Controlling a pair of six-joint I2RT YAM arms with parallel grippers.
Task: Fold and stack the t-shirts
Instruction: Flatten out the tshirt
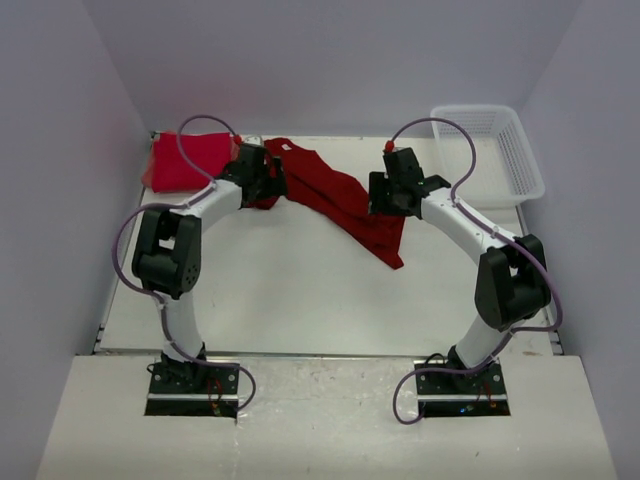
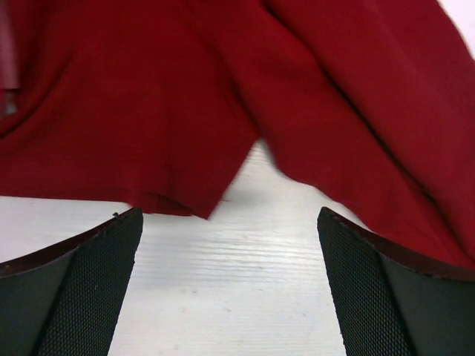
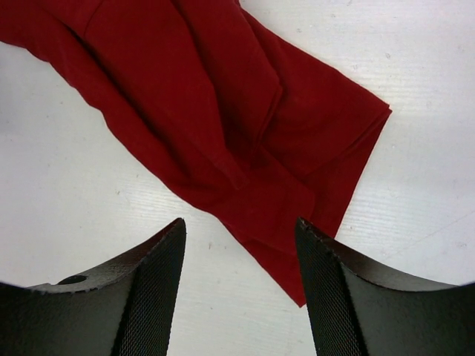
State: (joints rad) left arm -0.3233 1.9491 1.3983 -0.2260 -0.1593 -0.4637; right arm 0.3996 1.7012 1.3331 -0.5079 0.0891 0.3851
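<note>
Bright red cloth t-shirt (image 1: 185, 162) looks folded; crimson cloth t-shirt (image 1: 340, 200) unfolded. Left claw (image 2: 230, 215) wide open, right claw (image 3: 240, 222) part-open, both empty.

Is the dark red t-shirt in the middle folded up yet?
Not folded. The crimson t-shirt lies bunched in a long, wrinkled, twisted heap with loose edges.

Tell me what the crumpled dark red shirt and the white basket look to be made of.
The dark red shirt looks like soft matte knit cloth, possibly cotton: it drapes in loose folds. The basket looks like rigid, slightly translucent white plastic, with moulded lattice walls.
</note>
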